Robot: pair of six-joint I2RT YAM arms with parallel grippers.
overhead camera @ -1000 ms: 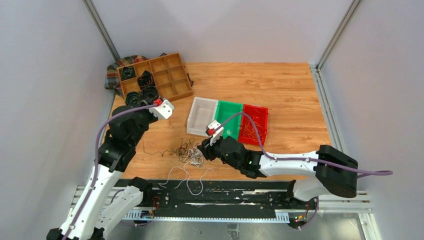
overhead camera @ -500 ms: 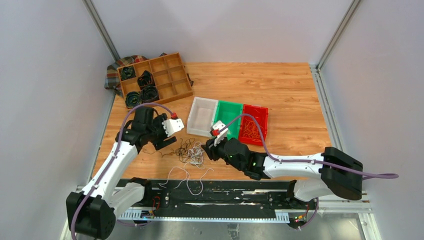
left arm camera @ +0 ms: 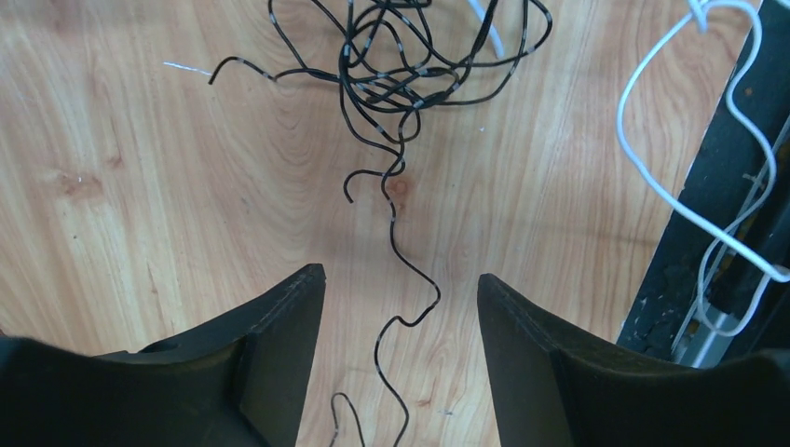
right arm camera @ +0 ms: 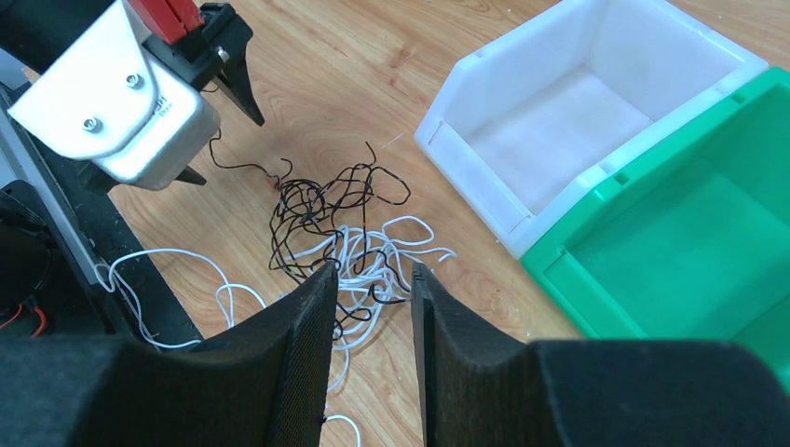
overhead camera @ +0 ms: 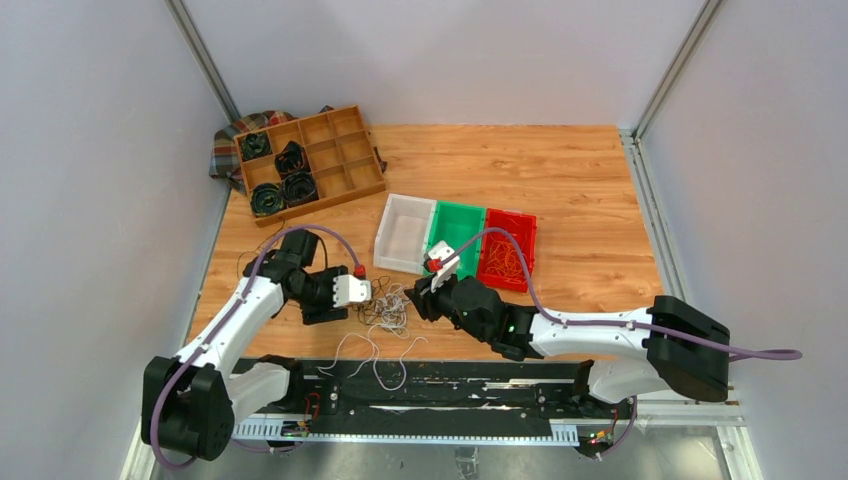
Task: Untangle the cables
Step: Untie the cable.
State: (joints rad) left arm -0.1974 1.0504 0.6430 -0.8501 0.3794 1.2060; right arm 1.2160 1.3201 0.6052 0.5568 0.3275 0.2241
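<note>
The cables [overhead camera: 383,302] lie as a loose tangle of thin black and white strands on the wooden table. In the right wrist view the black strands [right arm camera: 317,207] lie over the white ones [right arm camera: 377,261]. My left gripper [overhead camera: 366,293] sits just left of the tangle. It is open, with one wavy black strand [left arm camera: 410,279] lying on the table between its fingers [left arm camera: 279,317]. My right gripper [overhead camera: 413,300] is at the tangle's right side, well above it. Its jaws [right arm camera: 371,272] are open a narrow gap, and strands show below them, not pinched. More orange cables [overhead camera: 508,262] fill the red bin.
A white bin [overhead camera: 403,232], a green bin [overhead camera: 455,240] and a red bin [overhead camera: 524,225] stand in a row behind the tangle. A wooden divided tray [overhead camera: 345,150] with black coiled rolls sits at the back left on plaid cloth [overhead camera: 224,150]. White loops [overhead camera: 375,352] reach the black rail [overhead camera: 480,385].
My left arm has swung from beside the wooden tray down to the tangle's left side, and its jaws have opened. The right gripper has barely moved.
</note>
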